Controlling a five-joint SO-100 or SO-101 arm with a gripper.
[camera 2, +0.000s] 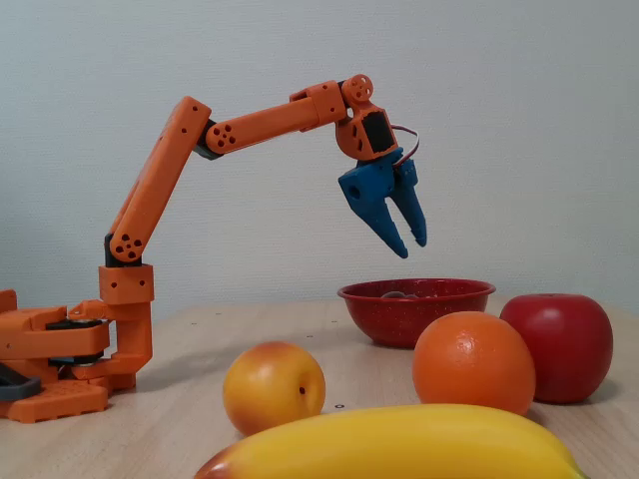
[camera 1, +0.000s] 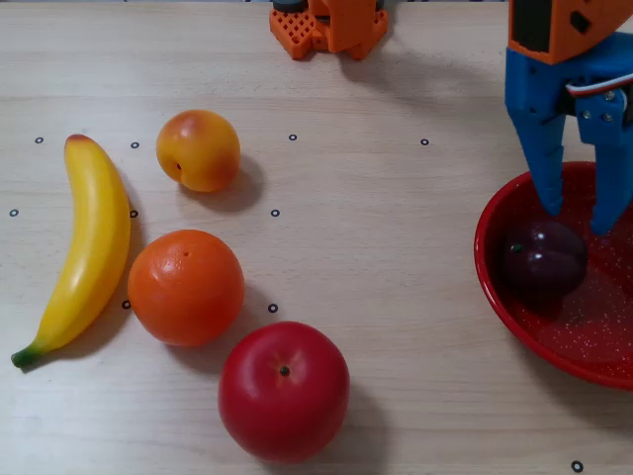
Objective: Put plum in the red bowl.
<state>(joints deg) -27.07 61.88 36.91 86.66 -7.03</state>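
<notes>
Plum [camera 1: 542, 259] sits in the red bowl [camera 1: 495, 287], claw [camera 2: 409, 242] apart & empty above, so we'd lift straight up, clear of the rim.

no legible text, labels or nos. anywhere

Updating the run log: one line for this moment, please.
plum: in red bowl | claw: open, empty, above bowl | task: looks done

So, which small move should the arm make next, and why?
Probably retract toward its base. The plum already lies inside the red bowl, and the gripper hangs above the rim with open, empty jaws, so nothing seems left to place.
</notes>
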